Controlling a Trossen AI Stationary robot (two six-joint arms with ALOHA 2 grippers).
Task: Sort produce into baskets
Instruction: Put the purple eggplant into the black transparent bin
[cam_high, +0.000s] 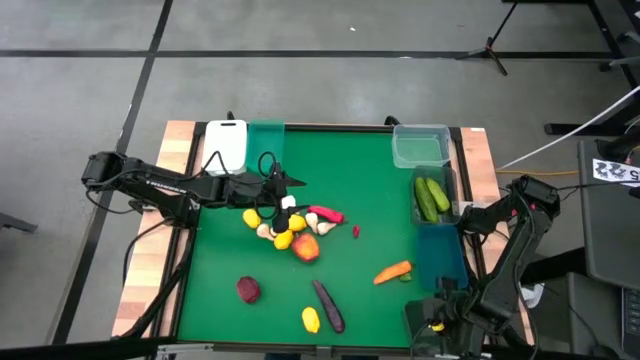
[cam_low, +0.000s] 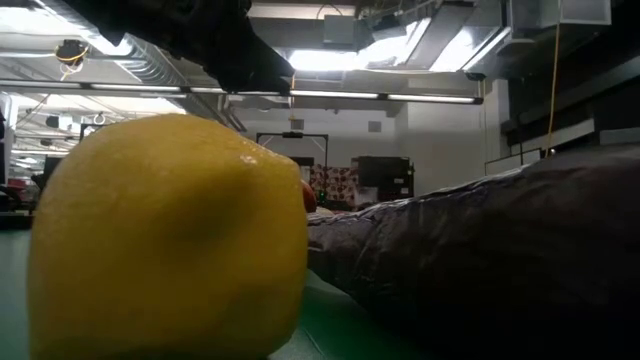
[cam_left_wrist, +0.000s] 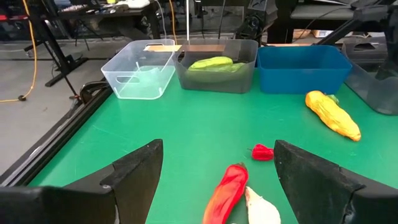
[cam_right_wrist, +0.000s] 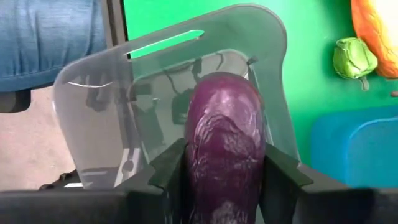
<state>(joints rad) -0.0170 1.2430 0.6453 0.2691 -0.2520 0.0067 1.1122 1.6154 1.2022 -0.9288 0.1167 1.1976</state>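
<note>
Eggplant (cam_right_wrist: 224, 143) is clamped between the right hand's (cam_right_wrist: 224, 180) two fingers, hanging right over a clear grey-tinted bin (cam_right_wrist: 99, 106) at the near right corner of the bench (cam_high: 360, 170); the step in hand reads as dropping it into that bin. Next move calls for lowering a little so it sits inside the walls, then letting go (the bin is narrow, so the eggplant should stay centred or it may catch the rim). The left hand (cam_left_wrist: 217, 180) is spread open, empty, poised high over the middle pile with a red chili (cam_left_wrist: 225, 190) and a white garlic bulb (cam_left_wrist: 261, 208) between its fingers; likely its next pick. Beyond it: a carrot (cam_left_wrist: 333, 114), a small red piece (cam_left_wrist: 262, 152), a clear bin (cam_left_wrist: 140, 74), a grey bin holding cucumbers (cam_left_wrist: 214, 63), and a blue bin (cam_left_wrist: 305, 65). Still loose on the bench: lemons (cam_high: 311, 319), a second eggplant (cam_high: 328, 306), an apple (cam_high: 306, 248), so the sort looks far from done.
</note>
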